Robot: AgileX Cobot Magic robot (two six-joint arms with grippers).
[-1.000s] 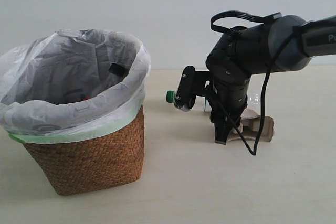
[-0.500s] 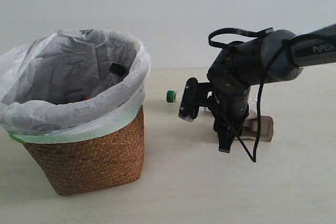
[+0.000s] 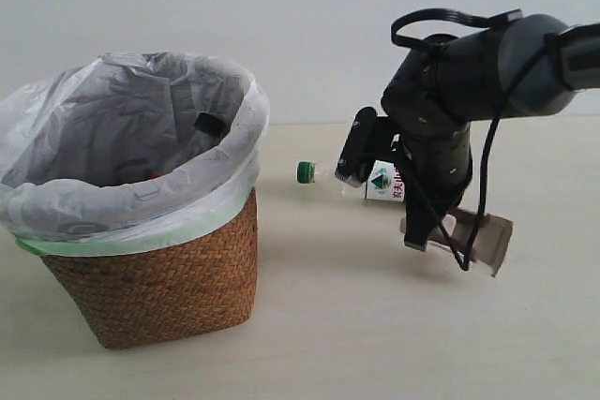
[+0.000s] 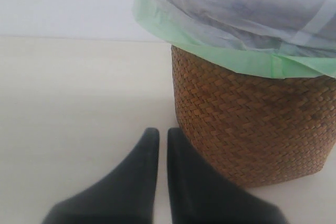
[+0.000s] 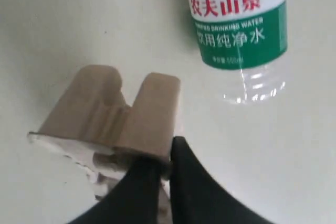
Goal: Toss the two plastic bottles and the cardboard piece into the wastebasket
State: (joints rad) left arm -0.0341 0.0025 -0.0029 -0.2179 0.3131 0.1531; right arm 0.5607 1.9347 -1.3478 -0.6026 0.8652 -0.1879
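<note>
The wicker wastebasket (image 3: pixel 155 278) with its white bag stands at the left. The black-capped bottle (image 3: pixel 207 125) lies inside it, mostly hidden by the liner. On the table behind the right arm lies the green-capped bottle (image 3: pixel 382 182), cap toward the basket; the right wrist view shows its green-white label (image 5: pixel 239 22). My right gripper (image 3: pixel 419 241) is shut on an edge of the cardboard piece (image 3: pixel 486 239), which hangs tilted just above the table, and the same grip (image 5: pixel 167 153) on the cardboard piece (image 5: pixel 118 111) shows from the wrist. My left gripper (image 4: pixel 163 134) is shut and holds nothing, low beside the basket (image 4: pixel 252 124).
The pale tabletop (image 3: pixel 356 344) runs in front of the basket and the right arm. A plain white wall stands behind. A black cable (image 3: pixel 483 203) loops down from the right arm next to the cardboard.
The right arm has risen and swung to the right with the cardboard piece, lifting it off the table and uncovering the green-capped bottle's label. Basket and bottles have not moved.
</note>
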